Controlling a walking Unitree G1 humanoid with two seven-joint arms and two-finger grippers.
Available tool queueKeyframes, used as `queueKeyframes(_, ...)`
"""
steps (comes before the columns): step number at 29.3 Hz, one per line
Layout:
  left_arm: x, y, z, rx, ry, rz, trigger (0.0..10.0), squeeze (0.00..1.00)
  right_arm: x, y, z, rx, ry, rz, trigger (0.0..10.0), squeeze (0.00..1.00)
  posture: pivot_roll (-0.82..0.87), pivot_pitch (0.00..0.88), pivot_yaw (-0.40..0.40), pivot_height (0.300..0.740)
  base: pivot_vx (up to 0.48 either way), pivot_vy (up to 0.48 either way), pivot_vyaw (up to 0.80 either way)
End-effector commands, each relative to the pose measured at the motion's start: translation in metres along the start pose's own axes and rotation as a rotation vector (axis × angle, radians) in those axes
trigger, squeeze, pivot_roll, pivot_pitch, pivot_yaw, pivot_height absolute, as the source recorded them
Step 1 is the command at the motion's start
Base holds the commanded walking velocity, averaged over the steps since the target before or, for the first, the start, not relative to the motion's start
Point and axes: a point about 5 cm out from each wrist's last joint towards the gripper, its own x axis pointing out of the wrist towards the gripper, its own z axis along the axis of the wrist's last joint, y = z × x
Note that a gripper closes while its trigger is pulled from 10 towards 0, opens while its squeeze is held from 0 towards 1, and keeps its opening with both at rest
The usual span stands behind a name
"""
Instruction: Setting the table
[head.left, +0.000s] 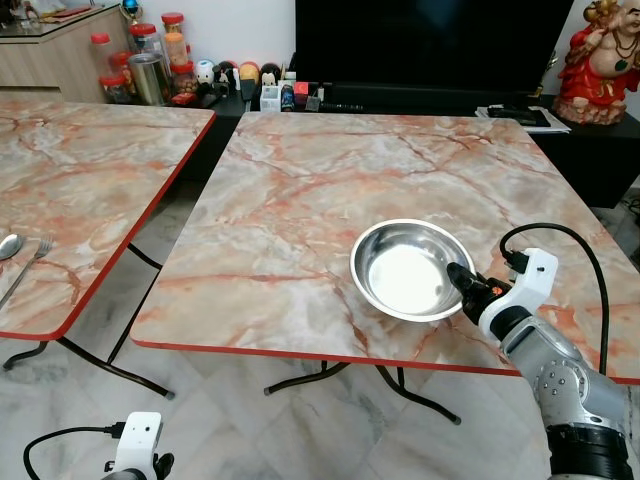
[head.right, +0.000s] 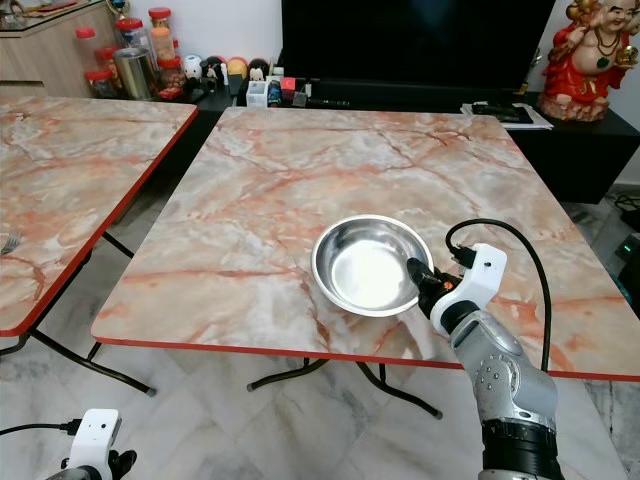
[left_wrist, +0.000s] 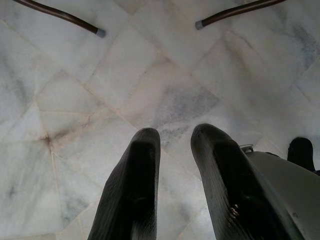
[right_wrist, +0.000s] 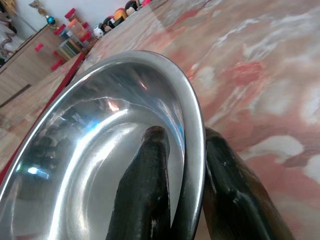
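Your right gripper pinches the near-right rim of the steel bowl, one finger inside, one outside. The bowl is held empty a little above the marble table, near its front edge. Your left gripper hangs over the floor, fingers slightly parted. What looks like a spoon and fork lie on the neighbouring table.

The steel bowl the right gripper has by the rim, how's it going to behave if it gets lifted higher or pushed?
The steel bowl looks thin and rigid, so probably light. Its polished rim, pinched between the right gripper fingers, may slip or tilt when lifted from one side. Pushed on the smooth marble table, it would likely slide, not tip.
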Motion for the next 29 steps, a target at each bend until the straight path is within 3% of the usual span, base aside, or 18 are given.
queueKeyframes(1,-0.001,0.003,-0.004,0.001,0.024,0.001,10.0,0.0,-0.002,0.005,0.011,0.017,-0.041,0.019,10.0,0.0,-0.05,0.0,-0.019,0.736,0.0,0.0,0.0)
queueKeyframes(13,-0.001,0.002,-0.004,0.0,0.03,0.001,10.0,0.0,-0.007,-0.012,-0.011,0.053,0.019,-0.039,10.0,0.0,-0.04,0.0,-0.027,0.736,0.0,0.0,0.0)
queueKeyframes(29,-0.001,0.003,-0.004,0.002,0.034,0.003,10.0,0.0,-0.007,-0.02,-0.025,0.051,0.07,-0.066,10.0,0.0,-0.04,0.0,-0.027,0.736,0.0,0.0,0.0)
